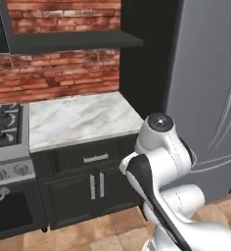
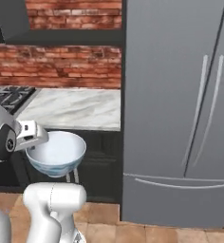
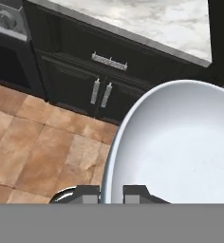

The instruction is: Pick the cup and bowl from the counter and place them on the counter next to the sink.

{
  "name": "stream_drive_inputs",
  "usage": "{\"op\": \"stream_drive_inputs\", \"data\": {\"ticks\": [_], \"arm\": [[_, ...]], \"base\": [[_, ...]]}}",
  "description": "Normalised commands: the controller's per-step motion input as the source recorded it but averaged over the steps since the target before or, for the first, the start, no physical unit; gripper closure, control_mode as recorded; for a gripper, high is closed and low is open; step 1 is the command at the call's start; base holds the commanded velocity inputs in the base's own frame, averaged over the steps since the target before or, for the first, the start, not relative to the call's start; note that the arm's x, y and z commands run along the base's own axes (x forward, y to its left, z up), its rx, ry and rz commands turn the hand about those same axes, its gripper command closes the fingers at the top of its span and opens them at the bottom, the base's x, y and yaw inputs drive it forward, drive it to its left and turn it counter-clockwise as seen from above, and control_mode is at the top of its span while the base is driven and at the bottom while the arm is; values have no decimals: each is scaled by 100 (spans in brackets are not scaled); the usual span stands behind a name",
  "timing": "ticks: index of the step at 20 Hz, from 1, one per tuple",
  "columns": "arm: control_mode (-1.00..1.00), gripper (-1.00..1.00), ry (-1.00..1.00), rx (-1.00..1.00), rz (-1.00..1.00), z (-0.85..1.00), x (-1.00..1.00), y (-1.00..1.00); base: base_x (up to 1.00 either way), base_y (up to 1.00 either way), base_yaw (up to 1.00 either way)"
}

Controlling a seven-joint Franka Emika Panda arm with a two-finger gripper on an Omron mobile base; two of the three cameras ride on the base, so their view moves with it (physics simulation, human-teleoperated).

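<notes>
The pincer (image 3: 111,194) is pinched together on the rim of the bowl (image 3: 180,147), with one finger tip on each side of the thin edge. In the right base view the bowl (image 2: 57,154) is up in the air, sitting upright and held out from the hand. It is not resting on anything.

Below the pincer is the brown tile floor (image 3: 33,142). A bit past the bowl are the dark cabinet doors (image 3: 92,76). Above them, farther from the pincer, is the white marble counter (image 1: 80,117), and this stretch of it looks bare. Beside it stands the stove (image 1: 5,125), and on the other side the big grey fridge (image 2: 180,109).

So the bowl has been picked up, but it is not put down yet. I think it has to be carried to the spot by the sink and let go there. I cannot say from here whether the cup job is done.
</notes>
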Motion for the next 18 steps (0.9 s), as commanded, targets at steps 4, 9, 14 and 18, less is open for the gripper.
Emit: {"op": "stream_drive_inputs", "data": {"ticks": [4, 9, 14, 18], "arm": [[100, 100, 0, 0, 0, 0, 0, 0], [100, 100, 0, 0, 0, 0, 0, 0], [100, 100, 0, 0, 0, 0, 0, 0], [100, 100, 0, 0, 0, 0, 0, 0]], "base": [[0, -26, -62], [0, -19, -70], [8, -4, -81], [15, -1, -84]]}}
